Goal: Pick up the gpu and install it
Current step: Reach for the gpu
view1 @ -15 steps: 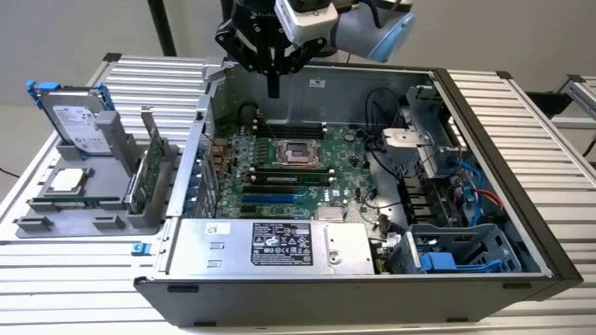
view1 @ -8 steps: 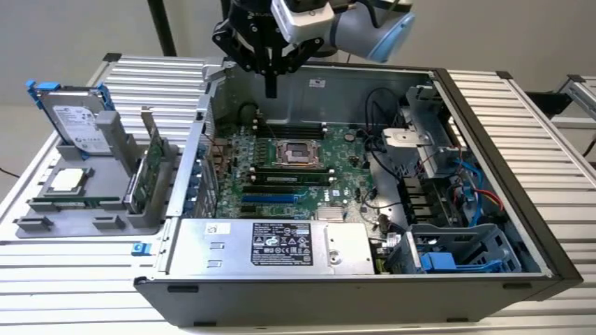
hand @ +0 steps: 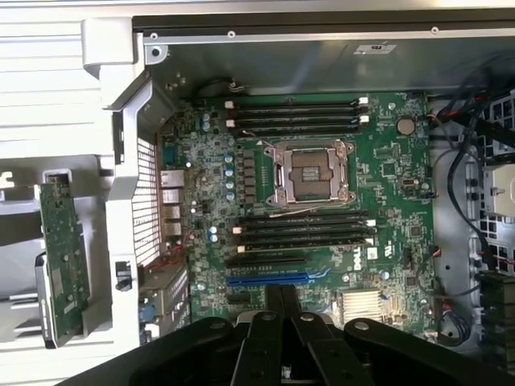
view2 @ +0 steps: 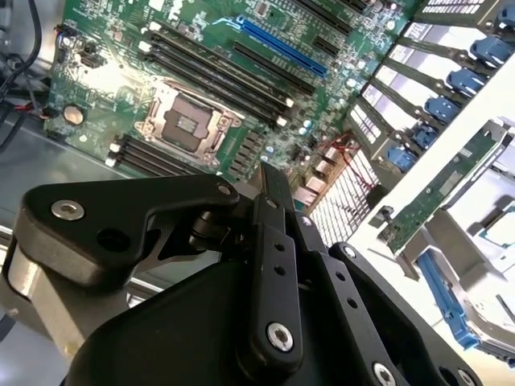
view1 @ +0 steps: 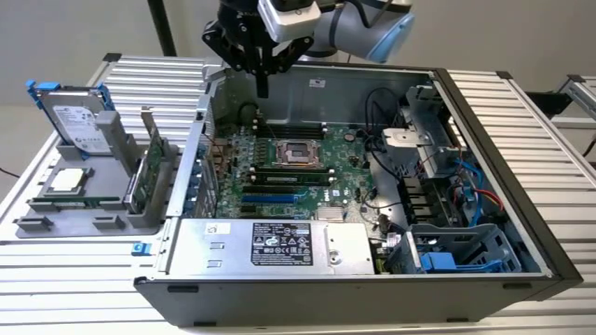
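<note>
The gpu (view1: pixel 155 167) stands on edge in a grey holder (view1: pixel 88 209) on the exterior view's left, outside the computer case, green board face showing and silver bracket upward. Both wrist views show its green board (hand: pixel 60 257) (view2: pixel 451 189) beyond the case's rear wall. My gripper (view1: pixel 264 89) hangs over the back edge of the open case, well apart from the gpu, its fingers shut with nothing between them. In both wrist views its tip (hand: pixel 283 291) (view2: pixel 269 170) points over the motherboard (hand: pixel 386 177).
The open case (view1: pixel 521 174) lies on its side on a ribbed metal table. Inside are an empty processor socket (view1: pixel 300 152), a power supply (view1: pixel 270 244), cables (view1: pixel 465 181) and blue drive bays (view1: pixel 447 255). The holder also carries a hard drive (view1: pixel 79 122) and a processor (view1: pixel 67 180).
</note>
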You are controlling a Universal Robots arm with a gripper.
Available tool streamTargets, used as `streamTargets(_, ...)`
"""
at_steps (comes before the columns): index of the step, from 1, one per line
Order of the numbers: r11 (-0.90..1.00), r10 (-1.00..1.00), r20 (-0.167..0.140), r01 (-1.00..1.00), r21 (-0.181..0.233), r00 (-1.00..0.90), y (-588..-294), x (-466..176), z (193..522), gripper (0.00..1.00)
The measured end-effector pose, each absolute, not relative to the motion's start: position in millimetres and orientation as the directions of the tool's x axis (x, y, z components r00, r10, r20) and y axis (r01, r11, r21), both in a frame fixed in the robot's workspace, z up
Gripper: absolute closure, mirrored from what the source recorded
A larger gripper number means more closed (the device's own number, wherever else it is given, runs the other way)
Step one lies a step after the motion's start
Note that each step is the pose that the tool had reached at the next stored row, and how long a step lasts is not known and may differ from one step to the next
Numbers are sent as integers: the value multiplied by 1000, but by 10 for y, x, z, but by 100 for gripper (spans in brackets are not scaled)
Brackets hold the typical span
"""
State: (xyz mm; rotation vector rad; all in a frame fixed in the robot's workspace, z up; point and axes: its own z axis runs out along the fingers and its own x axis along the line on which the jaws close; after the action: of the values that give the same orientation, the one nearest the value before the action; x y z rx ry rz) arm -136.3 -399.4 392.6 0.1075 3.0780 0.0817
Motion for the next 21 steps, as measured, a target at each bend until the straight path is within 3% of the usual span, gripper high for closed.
streamTargets(21, 996, 71, -59, 68, 55, -996, -3994, -1603, 3926, 100)
